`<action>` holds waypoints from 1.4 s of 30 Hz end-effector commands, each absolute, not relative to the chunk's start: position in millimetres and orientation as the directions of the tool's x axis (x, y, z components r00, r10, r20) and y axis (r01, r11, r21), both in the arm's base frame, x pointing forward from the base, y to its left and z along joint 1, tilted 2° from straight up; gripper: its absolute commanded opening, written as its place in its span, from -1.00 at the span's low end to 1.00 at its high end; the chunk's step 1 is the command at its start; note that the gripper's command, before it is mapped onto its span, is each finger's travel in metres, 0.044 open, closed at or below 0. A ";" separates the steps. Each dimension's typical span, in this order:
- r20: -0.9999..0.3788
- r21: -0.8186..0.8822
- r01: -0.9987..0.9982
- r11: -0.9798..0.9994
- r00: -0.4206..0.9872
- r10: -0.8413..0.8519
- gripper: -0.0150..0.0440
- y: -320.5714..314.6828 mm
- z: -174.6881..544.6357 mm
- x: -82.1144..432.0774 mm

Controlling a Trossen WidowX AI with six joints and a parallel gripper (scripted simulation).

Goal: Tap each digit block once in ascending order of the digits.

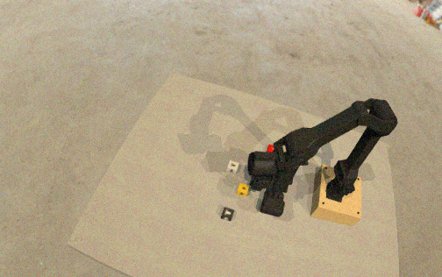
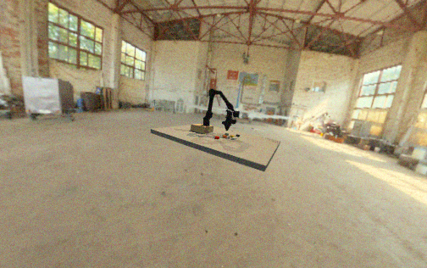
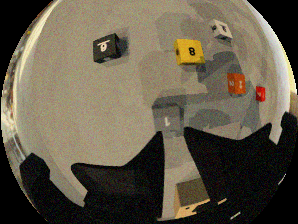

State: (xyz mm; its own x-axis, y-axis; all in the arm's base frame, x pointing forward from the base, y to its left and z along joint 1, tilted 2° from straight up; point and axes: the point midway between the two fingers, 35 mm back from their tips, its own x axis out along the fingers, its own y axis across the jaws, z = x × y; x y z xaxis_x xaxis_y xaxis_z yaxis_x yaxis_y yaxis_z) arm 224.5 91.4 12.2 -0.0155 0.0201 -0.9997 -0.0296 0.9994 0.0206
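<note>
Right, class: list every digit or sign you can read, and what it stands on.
"8": yellow block
"1": grey block
6 or 9, unclear: black block
Too small or blurred: orange block, white block, red block, wall posters

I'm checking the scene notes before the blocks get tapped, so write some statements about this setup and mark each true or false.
1. The yellow block shows an 8. True.
2. The gripper is clamped on the gray block. False: its fingers hold nothing, and the block sits on the table beyond the fingertips in the wrist view.
3. In the top view, the white block lies between the yellow block and the black block. False: the yellow block lies between the white and black ones.
4. The black block stands apart from the yellow block. True.
5. The red block is stacked on the orange block. False: they sit separately.
</note>
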 end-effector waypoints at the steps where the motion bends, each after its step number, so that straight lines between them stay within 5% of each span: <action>1: -1.000 0.024 -0.024 0.999 -0.018 0.024 -0.42 92.1 8.6 223.9; 42: -1.000 0.024 -0.024 0.999 -0.018 0.024 -0.42 92.1 8.6 223.9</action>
